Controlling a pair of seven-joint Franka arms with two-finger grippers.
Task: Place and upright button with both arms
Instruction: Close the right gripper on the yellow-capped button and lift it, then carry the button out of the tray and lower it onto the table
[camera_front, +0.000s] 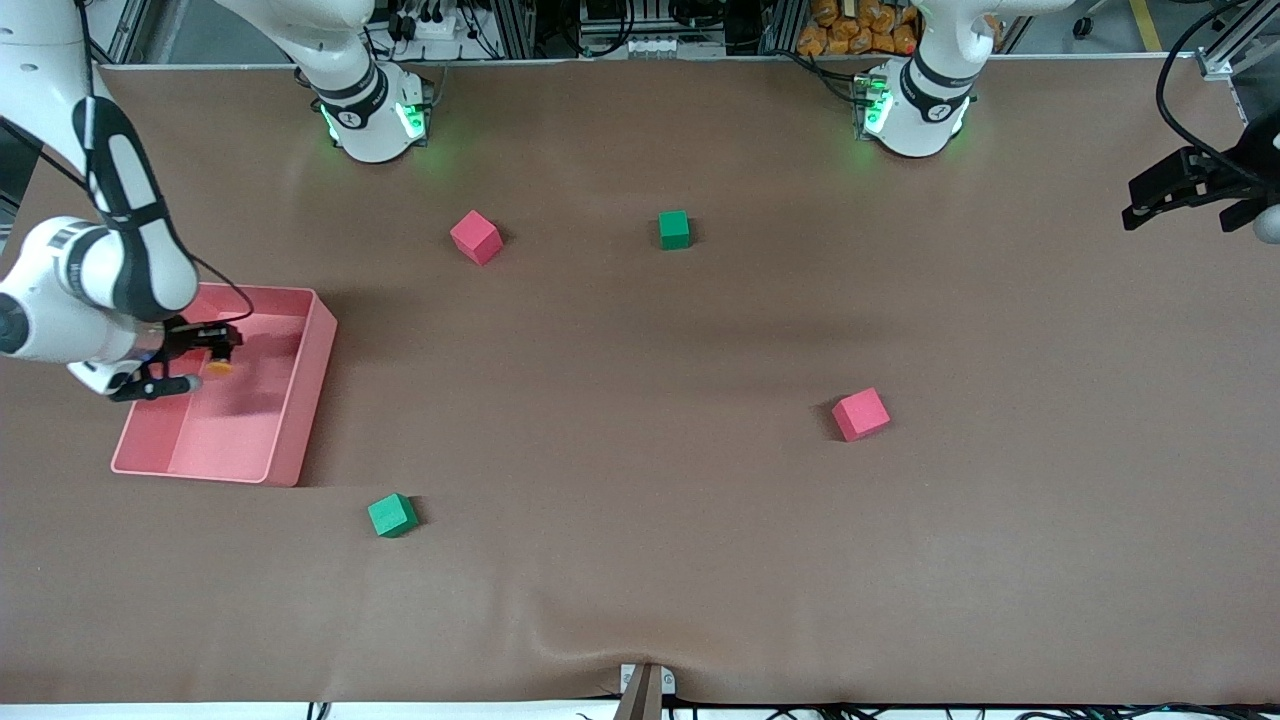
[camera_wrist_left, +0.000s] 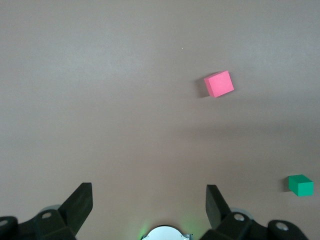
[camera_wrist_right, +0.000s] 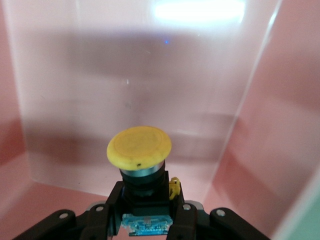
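The right pincer (camera_front: 205, 352) is clamped on the button (camera_front: 220, 365), holding it by its dark body inside the pink tray (camera_front: 318, 345). In the right wrist view the button (camera_wrist_right: 139, 147) shows a round yellow-orange cap above a silver ring and a black body, with the pincer's black fingers (camera_wrist_right: 107, 210) pressed against either side of that body. The tray's pale pink floor and walls (camera_wrist_right: 280, 125) fill the rest of that view. The right arm reaches from its base along the top of the front view down to the tray, which sits at the right arm's end of the table (camera_front: 640, 560).

The left pincer (camera_front: 1180, 190) waits in the air at the left arm's end of the table, its fingers (camera_wrist_left: 77, 205) spread wide apart and gripping nothing.

Four cubes lie on the brown table. A red cube (camera_front: 476, 237) and a green cube (camera_front: 674, 229) sit close to the arm bases, well apart from each other. A second red cube (camera_front: 860, 414) lies nearer to the front camera, toward the left arm's end. A second green cube (camera_front: 392, 515) lies just beside the tray's corner, nearest to the front camera.
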